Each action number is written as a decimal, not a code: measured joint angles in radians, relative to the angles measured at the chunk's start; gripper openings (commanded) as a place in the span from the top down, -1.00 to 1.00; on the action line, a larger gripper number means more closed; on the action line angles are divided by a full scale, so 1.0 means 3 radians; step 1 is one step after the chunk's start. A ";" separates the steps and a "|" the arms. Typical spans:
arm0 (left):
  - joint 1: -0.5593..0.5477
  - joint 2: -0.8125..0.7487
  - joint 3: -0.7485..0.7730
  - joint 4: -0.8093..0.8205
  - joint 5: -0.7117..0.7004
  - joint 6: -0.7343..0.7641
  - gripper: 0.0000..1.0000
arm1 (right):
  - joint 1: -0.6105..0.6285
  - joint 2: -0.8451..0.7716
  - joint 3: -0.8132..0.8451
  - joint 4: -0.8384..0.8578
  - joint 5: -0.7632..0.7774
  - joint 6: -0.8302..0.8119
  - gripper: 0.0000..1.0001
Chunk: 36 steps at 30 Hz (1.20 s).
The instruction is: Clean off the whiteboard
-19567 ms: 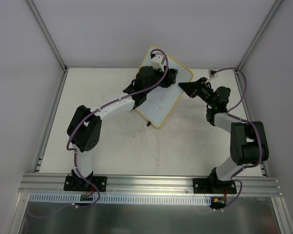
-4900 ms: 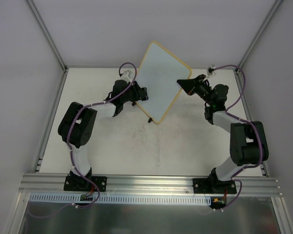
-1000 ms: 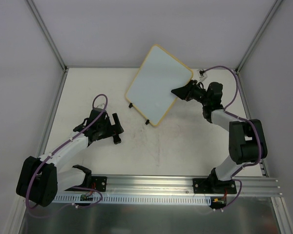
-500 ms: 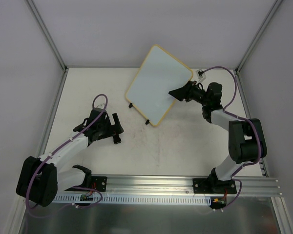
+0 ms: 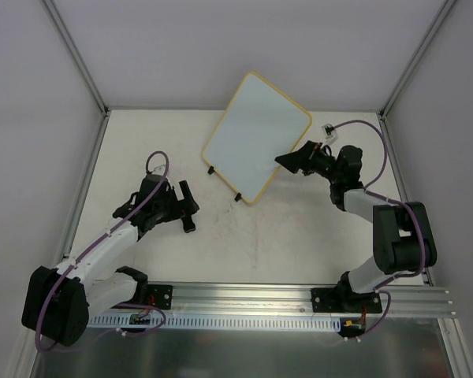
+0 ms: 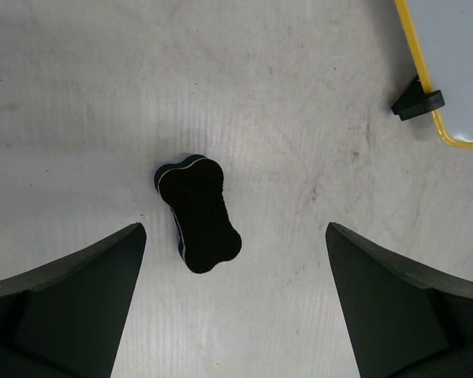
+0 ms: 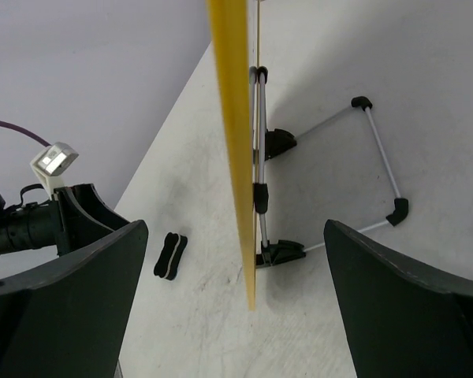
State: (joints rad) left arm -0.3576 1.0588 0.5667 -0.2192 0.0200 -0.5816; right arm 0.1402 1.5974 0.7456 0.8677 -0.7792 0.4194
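The whiteboard (image 5: 256, 134) stands at the back middle of the table on its black feet (image 5: 238, 197), with a yellow frame and a blank white face. In the right wrist view I see its yellow edge (image 7: 235, 118) end-on between the open fingers of my right gripper (image 7: 236, 228), with a gap on each side. My right gripper (image 5: 292, 161) sits just off the board's right edge. My left gripper (image 5: 188, 208) hangs open over a black bone-shaped eraser (image 6: 199, 213), which lies loose on the table. A corner of the whiteboard (image 6: 457, 47) shows at the upper right of the left wrist view.
A wire prop (image 7: 378, 157) holds the board up from behind. The eraser (image 7: 170, 255) lies left of the board. White walls and metal posts (image 5: 75, 55) close in the table; an aluminium rail (image 5: 236, 295) runs along the near edge.
My right gripper has opened and let go of the whiteboard's edge, then drawn back slightly toward the near right. The board stays standing. The left arm has swung well to the left and down.
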 measured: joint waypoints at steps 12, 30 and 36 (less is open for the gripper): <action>0.0000 -0.0866 -0.0023 -0.0051 -0.0020 0.0161 -0.98 | -0.0061 -0.1972 -0.1198 -0.1016 0.0623 -0.0308 -0.98; 0.0000 -0.1219 -0.0356 -0.0167 -0.0460 0.0223 -0.98 | -0.0061 -0.3067 -0.1338 -0.2973 0.1597 -0.0900 -0.99; 0.0000 -0.1307 -0.0365 -0.0172 -0.0463 0.0242 -0.98 | -0.0061 -0.3099 -0.1344 -0.3033 0.1617 -0.0923 -0.99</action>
State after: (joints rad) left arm -0.3576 0.6666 0.4572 -0.2707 -0.1188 -0.5091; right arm 0.1219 0.6678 0.3424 -0.0422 -0.2939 0.1425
